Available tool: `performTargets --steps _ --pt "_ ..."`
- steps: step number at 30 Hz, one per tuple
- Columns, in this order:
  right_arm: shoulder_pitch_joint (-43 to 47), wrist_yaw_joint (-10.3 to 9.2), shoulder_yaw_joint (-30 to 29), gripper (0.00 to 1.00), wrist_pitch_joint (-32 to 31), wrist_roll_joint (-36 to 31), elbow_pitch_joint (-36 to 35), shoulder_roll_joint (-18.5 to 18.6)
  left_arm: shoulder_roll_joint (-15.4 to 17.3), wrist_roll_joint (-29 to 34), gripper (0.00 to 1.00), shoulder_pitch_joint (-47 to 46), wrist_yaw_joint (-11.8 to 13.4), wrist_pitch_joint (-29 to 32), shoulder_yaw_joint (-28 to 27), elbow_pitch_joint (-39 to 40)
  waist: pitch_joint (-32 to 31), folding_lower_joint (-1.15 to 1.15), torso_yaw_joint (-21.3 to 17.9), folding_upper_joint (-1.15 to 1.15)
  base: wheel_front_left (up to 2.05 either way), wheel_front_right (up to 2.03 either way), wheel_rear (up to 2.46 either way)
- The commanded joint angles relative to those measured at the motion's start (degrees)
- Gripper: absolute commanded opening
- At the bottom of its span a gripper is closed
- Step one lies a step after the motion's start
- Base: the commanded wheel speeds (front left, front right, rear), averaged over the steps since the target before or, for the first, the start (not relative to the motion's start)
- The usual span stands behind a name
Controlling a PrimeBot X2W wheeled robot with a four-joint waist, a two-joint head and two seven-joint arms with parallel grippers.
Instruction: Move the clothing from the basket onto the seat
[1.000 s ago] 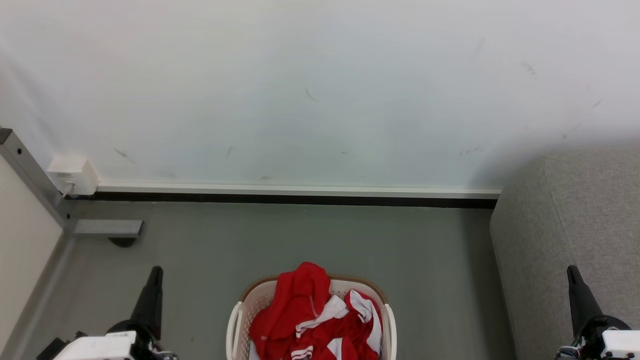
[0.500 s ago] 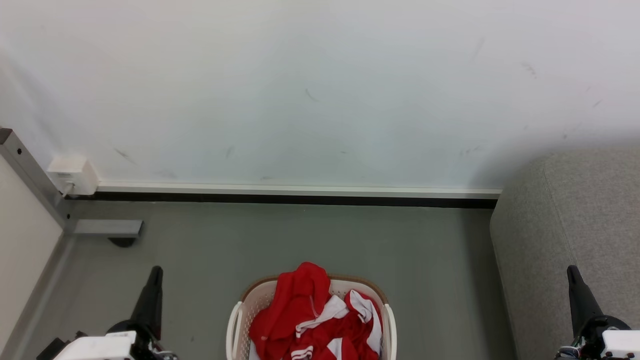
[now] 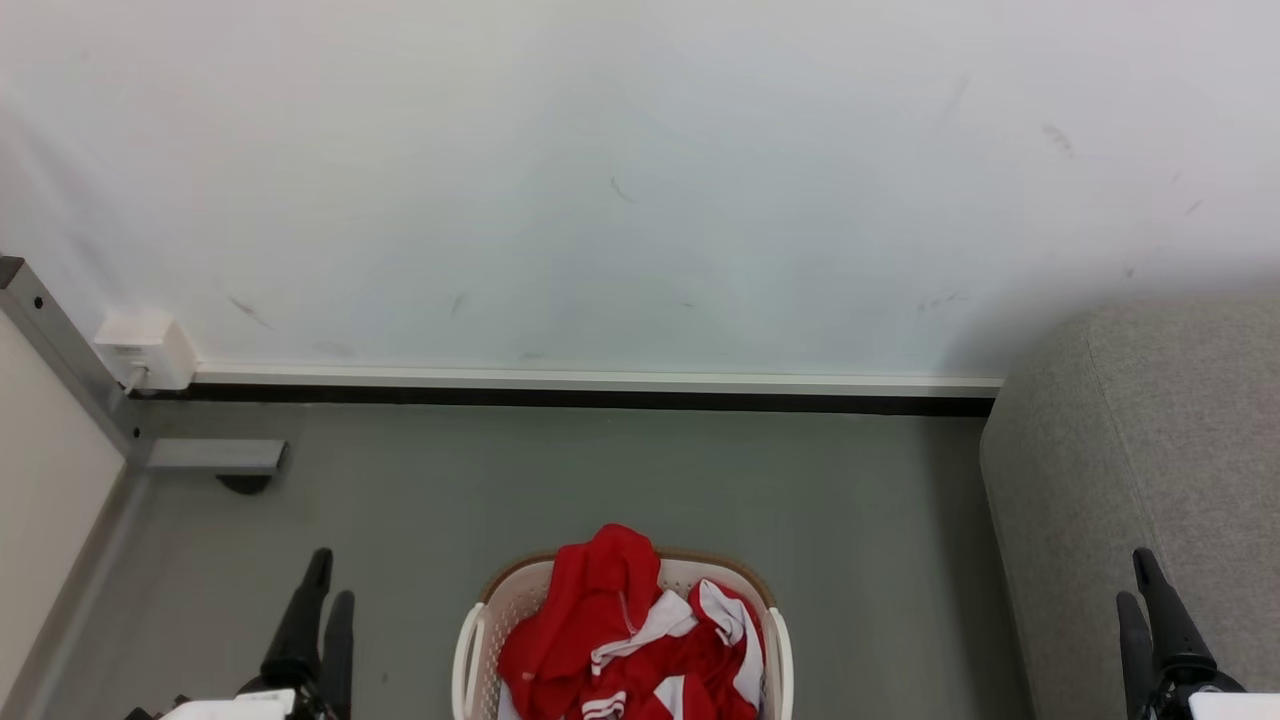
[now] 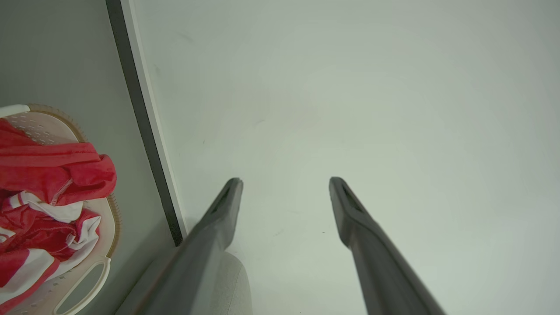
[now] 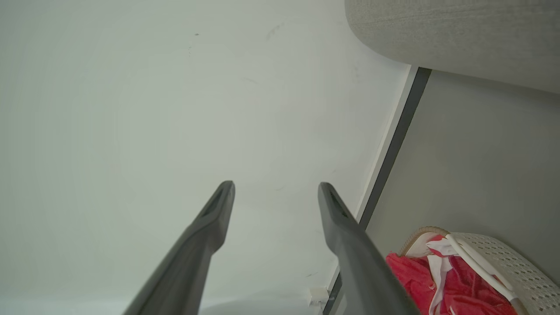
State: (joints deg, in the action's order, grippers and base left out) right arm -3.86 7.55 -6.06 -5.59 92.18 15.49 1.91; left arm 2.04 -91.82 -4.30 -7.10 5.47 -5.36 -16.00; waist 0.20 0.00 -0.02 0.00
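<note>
Several pieces of red, white-trimmed clothing point(image 3: 625, 640) lie heaped in the cream laundry basket point(image 3: 470, 640) on the floor, its near end cut off by the frame. The grey sofa point(image 3: 1150, 450) stands well to the right. The left gripper point(image 3: 332, 576) and right gripper point(image 3: 1133, 577), each pinched together a second ago, now stand parted and empty. The wrist views show the gaps plainly against the wall.

No readable txt, nos. or logos. Red clothing point(image 3: 620, 640): plain white stripes, no legible print. White wall box point(image 3: 145, 348): any marking too small to read.
</note>
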Motion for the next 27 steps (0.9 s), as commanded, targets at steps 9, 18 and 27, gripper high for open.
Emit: performTargets --steps 9,18,27 --pt "0.4 -0.01 0.1 1.00 3.0 -9.1 -2.9 0.7 0.4 3.7 1.00 -1.3 -0.2 -2.8 1.9 0.2 0.0 0.00 0.0 0.00 0.00 0.00 0.00" --pt "1.4 -0.02 0.8 1.00 5.2 -21.1 -5.7 0.9 0.5 12.0 1.00 -1.4 0.8 -5.1 3.2 0.5 0.0 0.00 0.2 0.00 0.00 0.00 0.00" --pt "1.9 -0.03 1.6 1.00 7.3 -32.6 -7.5 1.5 0.6 22.7 1.00 -1.3 2.2 -7.2 4.5 1.8 -0.1 0.00 0.4 0.00 0.00 0.00 0.00"
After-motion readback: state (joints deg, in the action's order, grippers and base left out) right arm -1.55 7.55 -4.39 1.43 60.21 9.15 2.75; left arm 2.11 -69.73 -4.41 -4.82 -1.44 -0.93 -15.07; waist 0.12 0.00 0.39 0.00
